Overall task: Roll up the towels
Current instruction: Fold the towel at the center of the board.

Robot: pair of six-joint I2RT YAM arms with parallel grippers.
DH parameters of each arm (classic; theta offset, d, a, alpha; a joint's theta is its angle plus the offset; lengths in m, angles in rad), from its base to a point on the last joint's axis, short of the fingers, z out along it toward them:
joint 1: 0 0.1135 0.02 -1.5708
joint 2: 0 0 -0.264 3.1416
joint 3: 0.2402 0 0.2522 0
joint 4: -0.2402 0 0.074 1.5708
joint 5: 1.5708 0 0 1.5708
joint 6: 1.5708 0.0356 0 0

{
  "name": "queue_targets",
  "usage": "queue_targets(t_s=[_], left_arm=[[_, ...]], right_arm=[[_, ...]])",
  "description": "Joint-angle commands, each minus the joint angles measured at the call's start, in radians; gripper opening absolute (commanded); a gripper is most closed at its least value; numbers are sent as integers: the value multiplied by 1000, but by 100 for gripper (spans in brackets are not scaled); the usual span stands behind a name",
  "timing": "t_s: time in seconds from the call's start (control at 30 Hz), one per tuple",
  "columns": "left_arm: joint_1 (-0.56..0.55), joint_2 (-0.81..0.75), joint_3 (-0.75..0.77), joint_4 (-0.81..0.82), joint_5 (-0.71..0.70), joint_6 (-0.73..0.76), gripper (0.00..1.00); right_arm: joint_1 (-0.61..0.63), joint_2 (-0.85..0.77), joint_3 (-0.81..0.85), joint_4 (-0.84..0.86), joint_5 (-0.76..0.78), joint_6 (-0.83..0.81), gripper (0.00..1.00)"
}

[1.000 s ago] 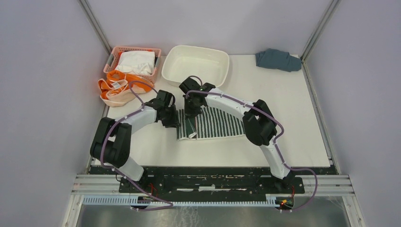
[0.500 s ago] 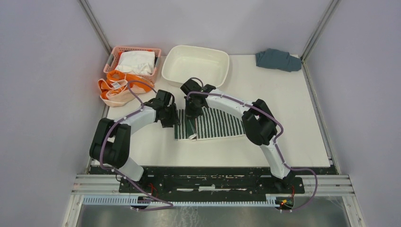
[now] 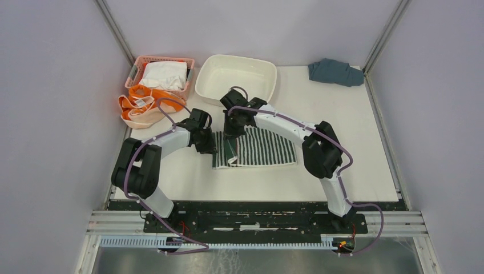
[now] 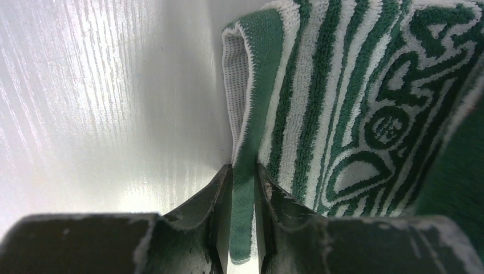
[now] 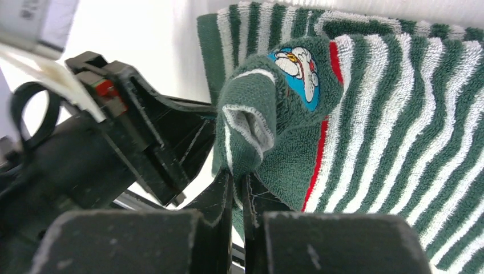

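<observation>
Reading the top view as a clock face with the arm bases at six, the two arms rise from the near edge of the white table (image 3: 354, 171) and bend inward toward the middle. Just beyond them, near the centre and a little toward six o'clock, the green-and-white striped towel (image 3: 265, 149) lies mostly flat. Its length runs three to nine, and its nine o'clock end is lifted and folded over into the start of a roll. The left gripper (image 4: 242, 217) comes at that end from nine o'clock and is pinching the towel's green hem, the cloth held thinly between its two fingers. The right gripper (image 5: 238, 197) reaches onto the same end from twelve o'clock, its jaws pressed nearly together on a bunched fold of the towel. Just past that fold a small cartoon patch (image 5: 297, 65) in blue, white and red shows on the cloth, and the left gripper's black body sits close beside it. Farther out, at about ten o'clock, the orange towel (image 3: 142, 107) lies crumpled at the table's edge, touching the front of a pink basket (image 3: 137, 67) that holds a white cloth (image 3: 164, 74). At twelve o'clock stands a white basin (image 3: 205, 77), and in the far two o'clock corner a blue-grey cloth (image 3: 335, 72) lies in a heap.
</observation>
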Motion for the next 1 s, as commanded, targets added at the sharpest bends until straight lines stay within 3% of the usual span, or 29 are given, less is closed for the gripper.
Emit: queue_targets(t_s=[0.0,0.57,0.77,0.97], left_arm=[[-6,21,12,10,13,13,27],[-12,11,8,5,-5,13,27],[-10,-36,7,-36,-97,16,32],[-2,-116,8,-80,-167,19,37]], right_arm=[[-2,-71,28,35,3,22,7],[-1,80,-10,177,-90,76,13],[-1,53,-20,170,-123,48,32],[-15,-89,-84,118,-110,-65,52]])
